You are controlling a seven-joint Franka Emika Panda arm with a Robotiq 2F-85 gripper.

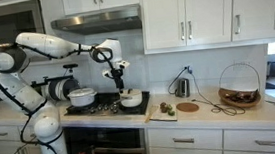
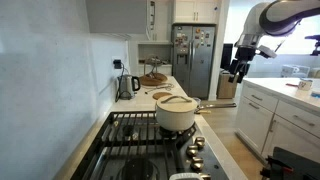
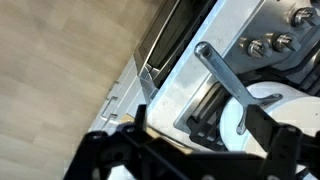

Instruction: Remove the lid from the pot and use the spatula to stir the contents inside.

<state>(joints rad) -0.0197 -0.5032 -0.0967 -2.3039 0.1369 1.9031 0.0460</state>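
Note:
The pot [image 1: 131,100] is small, low and cream-white, and stands at the front of the stove [image 1: 102,109]. In an exterior view the pot [image 2: 176,115] wears a flat lid [image 2: 177,100] with a tan rim, and a long grey handle [image 2: 211,104] sticks out sideways. The wrist view shows the white pot [image 3: 268,108] and that handle [image 3: 220,70] below my fingers. My gripper [image 1: 122,83] hangs open in front of the pot, well clear of it, with nothing between its fingers; it also shows as the gripper [image 2: 238,74] and the gripper [image 3: 200,126]. I cannot pick out the spatula.
A larger white pot with a domed top [image 1: 81,96] stands on the left of the stove. Stove knobs [image 3: 270,42] line the front edge. A kettle [image 1: 182,86], a round board [image 1: 187,107] and a wire basket [image 1: 240,86] are on the counter. A fridge [image 2: 195,60] stands beyond.

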